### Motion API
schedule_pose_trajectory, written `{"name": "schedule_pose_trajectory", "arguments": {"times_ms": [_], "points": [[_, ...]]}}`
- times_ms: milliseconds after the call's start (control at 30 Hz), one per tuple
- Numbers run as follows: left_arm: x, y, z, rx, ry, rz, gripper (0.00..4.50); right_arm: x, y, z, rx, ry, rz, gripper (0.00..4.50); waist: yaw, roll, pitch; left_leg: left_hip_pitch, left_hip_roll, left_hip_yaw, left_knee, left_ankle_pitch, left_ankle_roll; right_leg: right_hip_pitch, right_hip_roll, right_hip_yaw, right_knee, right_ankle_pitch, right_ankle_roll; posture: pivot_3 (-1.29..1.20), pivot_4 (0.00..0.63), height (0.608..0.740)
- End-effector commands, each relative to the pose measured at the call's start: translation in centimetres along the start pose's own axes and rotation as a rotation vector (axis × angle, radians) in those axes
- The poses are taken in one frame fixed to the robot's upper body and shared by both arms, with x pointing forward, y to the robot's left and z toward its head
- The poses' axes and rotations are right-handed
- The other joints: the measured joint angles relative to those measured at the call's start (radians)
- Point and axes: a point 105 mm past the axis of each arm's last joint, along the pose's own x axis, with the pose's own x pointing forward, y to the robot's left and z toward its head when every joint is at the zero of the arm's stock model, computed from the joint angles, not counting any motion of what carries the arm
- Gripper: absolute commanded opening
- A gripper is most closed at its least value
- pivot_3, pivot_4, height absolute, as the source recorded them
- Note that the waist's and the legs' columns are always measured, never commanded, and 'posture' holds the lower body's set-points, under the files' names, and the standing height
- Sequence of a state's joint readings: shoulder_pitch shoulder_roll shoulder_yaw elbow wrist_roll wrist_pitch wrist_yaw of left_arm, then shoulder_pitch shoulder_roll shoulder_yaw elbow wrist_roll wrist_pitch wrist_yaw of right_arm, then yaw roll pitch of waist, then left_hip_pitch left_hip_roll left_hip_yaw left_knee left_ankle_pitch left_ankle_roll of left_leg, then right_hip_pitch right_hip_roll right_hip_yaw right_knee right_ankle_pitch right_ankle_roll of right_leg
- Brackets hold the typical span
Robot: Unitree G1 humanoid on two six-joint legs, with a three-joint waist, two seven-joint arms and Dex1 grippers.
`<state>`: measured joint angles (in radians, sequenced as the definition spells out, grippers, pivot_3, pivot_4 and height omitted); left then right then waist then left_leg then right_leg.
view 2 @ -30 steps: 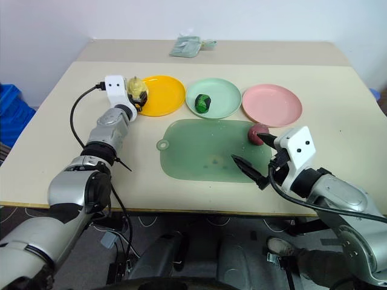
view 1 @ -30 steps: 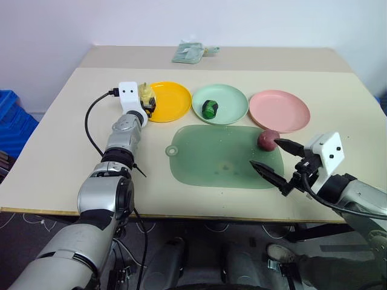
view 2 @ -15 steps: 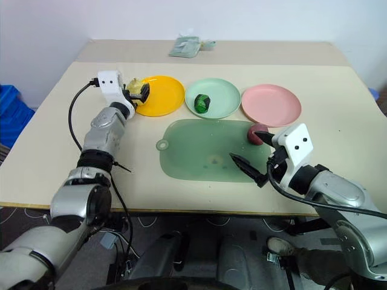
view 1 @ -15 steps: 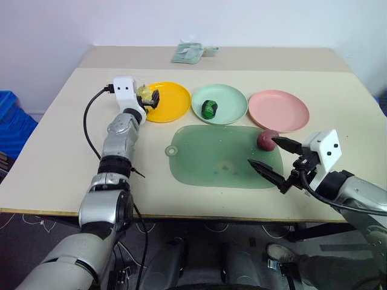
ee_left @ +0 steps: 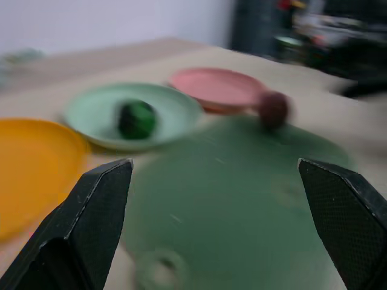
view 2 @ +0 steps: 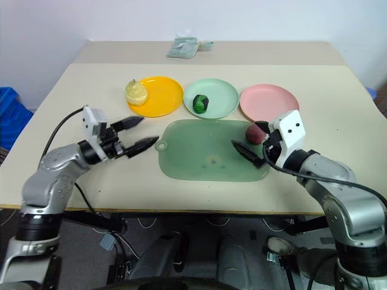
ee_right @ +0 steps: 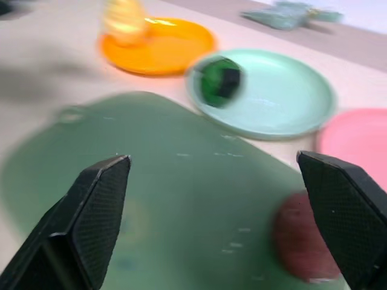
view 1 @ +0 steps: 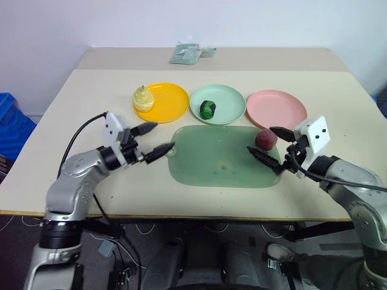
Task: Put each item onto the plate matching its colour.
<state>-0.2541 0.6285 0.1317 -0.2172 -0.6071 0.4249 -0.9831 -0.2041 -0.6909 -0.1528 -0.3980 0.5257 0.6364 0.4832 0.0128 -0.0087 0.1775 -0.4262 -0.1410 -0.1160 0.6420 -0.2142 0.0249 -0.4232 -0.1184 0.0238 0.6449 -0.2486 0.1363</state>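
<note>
The pale yellow item point(view 1: 143, 98) stands upright on the left rim of the orange-yellow plate point(view 1: 168, 104). On the mint green plate point(view 1: 233, 103) lies the dark green item point(view 1: 208, 109). The pink plate point(view 1: 279, 109) carries nothing. The red-purple item point(view 1: 266, 138) rests at the right edge of the translucent green mat point(view 1: 217, 160). My right gripper point(view 1: 260, 139) is open, one finger on each side of that item without gripping it. My left gripper point(view 1: 161, 136) is open and holds nothing. It hangs near the mat's left corner, pointing right.
A crumpled pale green cloth point(view 1: 189, 54) lies at the back of the table. A black cable point(view 1: 77, 138) loops from my left wrist over the table's left part. A blue crate point(view 1: 11, 121) stands on the floor beyond the left edge.
My left gripper opened, left the yellow item on the orange-yellow plate's rim, drew back toward the front and turned rightward. My right gripper advanced until its fingers flank the red-purple item.
</note>
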Motion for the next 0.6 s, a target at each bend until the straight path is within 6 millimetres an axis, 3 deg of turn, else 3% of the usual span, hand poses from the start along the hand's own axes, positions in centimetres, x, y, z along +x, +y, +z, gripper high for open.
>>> {"name": "schedule_pose_trajectory", "arguments": {"times_ms": [33,267,567,600], "points": [[-1.0,-1.5,1.7,0.052,-0.016,-0.090,4.47,1.4,-1.7,-0.6,-0.043,-0.001,-0.063,4.50,0.001,0.001,0.000,0.000,0.000,0.000,0.000,0.000,0.000,0.000,0.000,0.000,0.000,0.000,0.000,0.00,0.150,0.740],[-1.2,-2.8,1.7,0.037,-0.026,-0.051,4.47,4.0,-3.7,-3.0,-0.013,0.048,-0.102,4.50,-0.002,0.001,0.000,0.000,0.000,0.001,-0.003,0.000,0.000,0.000,0.000,0.001,-0.001,0.001,0.002,0.00,0.150,0.740],[-1.6,-3.3,1.7,0.038,-0.021,0.006,4.47,5.4,-4.7,-4.7,0.017,0.068,-0.119,4.50,-0.002,0.001,0.000,0.001,0.000,0.001,-0.006,0.001,-0.002,-0.001,0.000,0.001,-0.001,0.001,0.002,0.00,0.150,0.740],[-1.6,-3.3,1.7,0.040,-0.021,0.011,4.49,5.5,-4.8,-4.7,0.018,0.062,-0.124,4.25,-0.003,0.001,0.000,0.001,0.000,0.001,-0.007,0.002,-0.002,-0.002,0.000,0.001,-0.001,0.001,0.002,0.00,0.150,0.740]]}}
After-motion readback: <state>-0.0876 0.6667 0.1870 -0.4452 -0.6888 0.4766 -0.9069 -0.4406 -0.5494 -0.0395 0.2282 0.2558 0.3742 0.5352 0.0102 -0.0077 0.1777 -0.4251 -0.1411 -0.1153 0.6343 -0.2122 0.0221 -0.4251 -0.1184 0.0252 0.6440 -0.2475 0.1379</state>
